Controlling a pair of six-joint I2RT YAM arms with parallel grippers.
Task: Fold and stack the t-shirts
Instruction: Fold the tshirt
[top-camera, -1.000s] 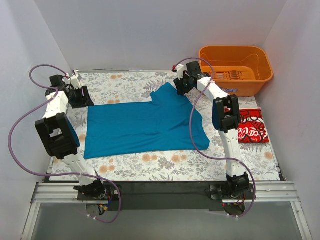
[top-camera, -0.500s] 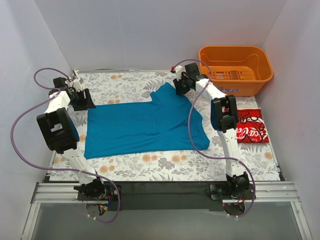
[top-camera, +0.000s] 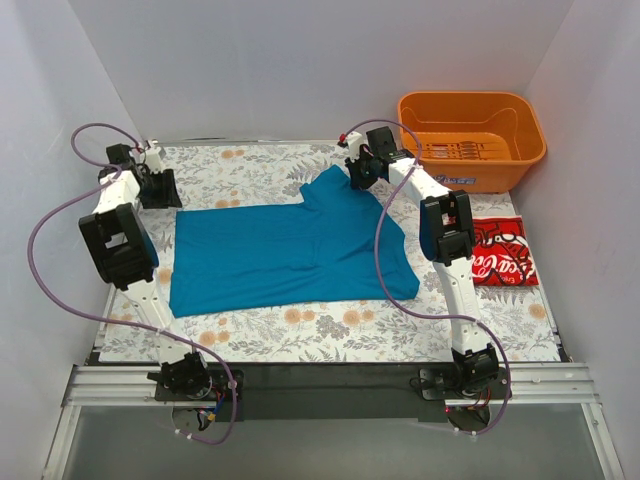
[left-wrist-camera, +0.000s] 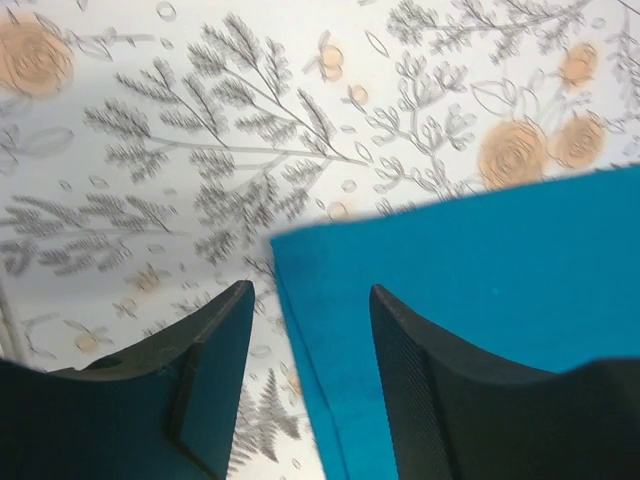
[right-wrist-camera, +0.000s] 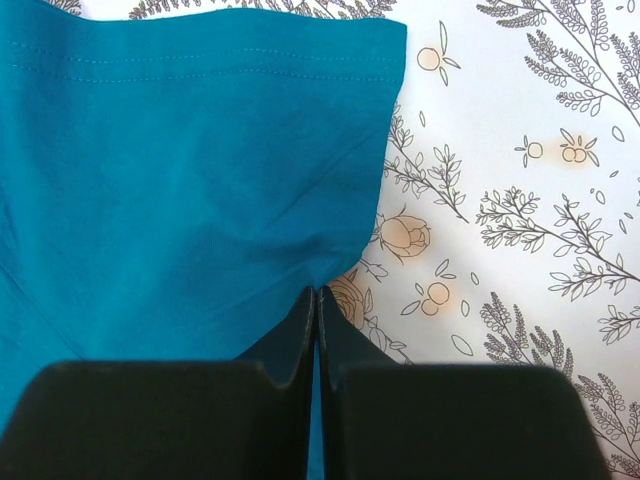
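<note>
The teal-blue t-shirt (top-camera: 285, 250) lies spread flat across the middle of the floral table. My right gripper (top-camera: 358, 172) is shut on the shirt's far right edge (right-wrist-camera: 200, 200), which it pinches between its tips (right-wrist-camera: 318, 295). My left gripper (top-camera: 160, 190) is open at the shirt's far left corner (left-wrist-camera: 300, 245), its fingers (left-wrist-camera: 420, 370) astride the cloth edge and a little above it. The red t-shirt with white lettering (top-camera: 500, 252) lies folded at the right edge of the table.
An orange plastic basket (top-camera: 470, 135) stands at the back right. The floral tablecloth (top-camera: 260, 165) covers the table. White walls close in on the left, back and right. Purple cables loop off both arms.
My left arm has come down and shifted a little, keeping its gripper by the shirt's far left corner. My right gripper has barely moved.
</note>
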